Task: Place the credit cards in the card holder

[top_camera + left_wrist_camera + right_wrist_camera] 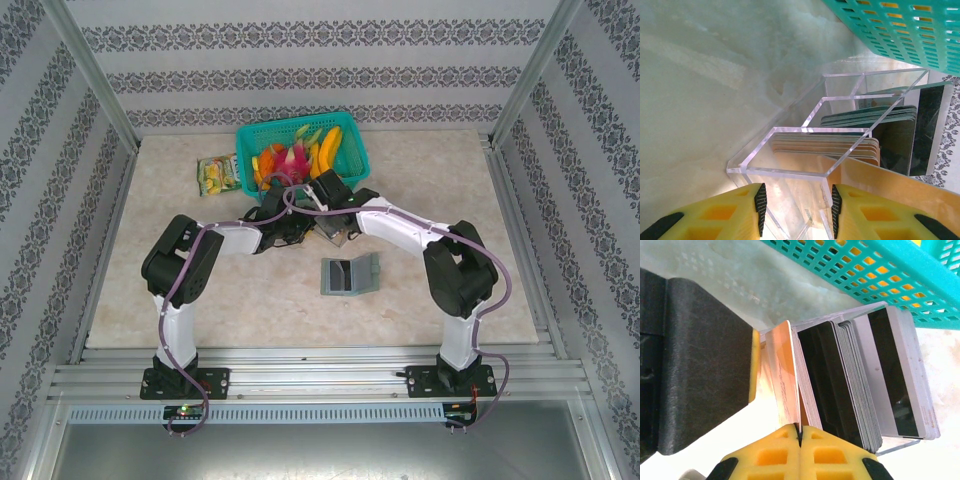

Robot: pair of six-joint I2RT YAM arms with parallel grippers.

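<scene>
The credit cards stand on edge in a small clear plastic box: an orange-brown card at one end, dark cards in the middle, and a white card with a black stripe at the far end. My right gripper is shut on the edge of the orange-brown card. My left gripper clamps the near end of the clear box between its pads. The card holder, a grey-green wallet, lies open on the table just in front of both grippers.
A teal basket of toy fruit stands right behind the clear box, its mesh wall close to the cards. A yellow-green snack packet lies left of the basket. Metal frame rails border the table.
</scene>
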